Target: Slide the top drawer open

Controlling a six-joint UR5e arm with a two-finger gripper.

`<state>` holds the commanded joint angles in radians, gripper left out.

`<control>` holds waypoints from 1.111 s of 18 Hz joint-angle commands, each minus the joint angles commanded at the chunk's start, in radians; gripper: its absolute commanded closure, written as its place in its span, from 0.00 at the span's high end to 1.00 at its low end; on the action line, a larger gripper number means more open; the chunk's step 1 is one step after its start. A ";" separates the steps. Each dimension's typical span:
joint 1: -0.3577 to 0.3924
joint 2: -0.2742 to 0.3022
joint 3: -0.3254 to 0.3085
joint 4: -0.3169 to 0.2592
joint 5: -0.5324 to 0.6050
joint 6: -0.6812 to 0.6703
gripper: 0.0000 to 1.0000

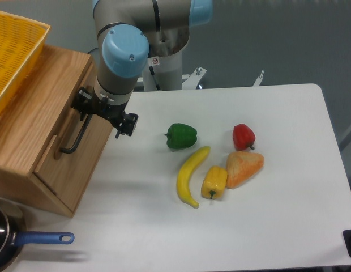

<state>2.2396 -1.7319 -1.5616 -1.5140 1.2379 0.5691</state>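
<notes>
Fixed camera, overhead: I see the gripper [86, 109] at the upper end of the black handle [76, 138] on the top drawer [45, 133], at the table's left. The jaws are open, not clenching the bar. The bar's long axis runs down-left; I judge the pull goes right, toward the green pepper [181, 136]. No writing is legible.

Top drawer [68, 144] at table [277, 226] left, pincer [88, 116] at its handle [76, 139].
</notes>
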 joint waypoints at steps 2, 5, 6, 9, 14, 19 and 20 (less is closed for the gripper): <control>-0.002 0.000 0.000 -0.005 0.003 0.000 1.00; -0.003 0.002 0.000 -0.014 0.005 0.002 1.00; -0.005 0.002 0.000 -0.015 0.009 0.002 1.00; -0.012 0.002 0.000 -0.018 0.026 0.002 1.00; -0.014 0.002 -0.002 -0.017 0.034 0.002 1.00; -0.011 -0.002 0.000 -0.011 0.040 0.003 1.00; -0.011 -0.002 0.000 -0.009 0.040 0.003 1.00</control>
<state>2.2289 -1.7334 -1.5616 -1.5233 1.2778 0.5722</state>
